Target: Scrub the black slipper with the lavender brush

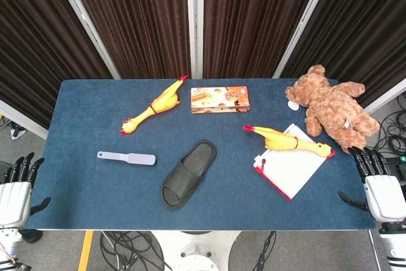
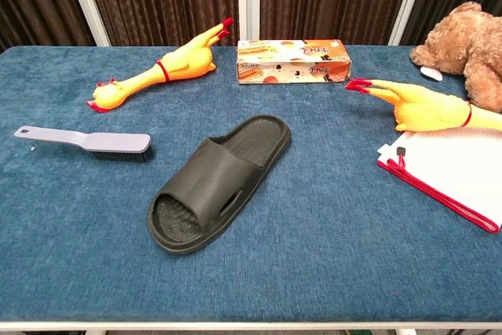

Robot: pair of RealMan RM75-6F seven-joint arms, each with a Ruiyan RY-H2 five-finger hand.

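Across the blue-cloth desk (image 1: 76, 103) in the head view, the black rubber slipper (image 1: 188, 174) is lying sole-down near the front edge with the flat lavender plastic brush (image 1: 127, 157) resting just to its left, well apart from it, while the left robot hand (image 1: 17, 190) and right robot hand (image 1: 379, 185) are waiting at the desk's two front corners, fingers spread and grasping nothing, which suggests scrubbing is not yet starting. Seen from the chest view, the brush (image 2: 88, 143) is sitting bristles-down with its handle pointing left, likely easiest for the left robot hand to take; the orange cardboard box (image 2: 293, 61) at the back is lying closed, its contents hidden.
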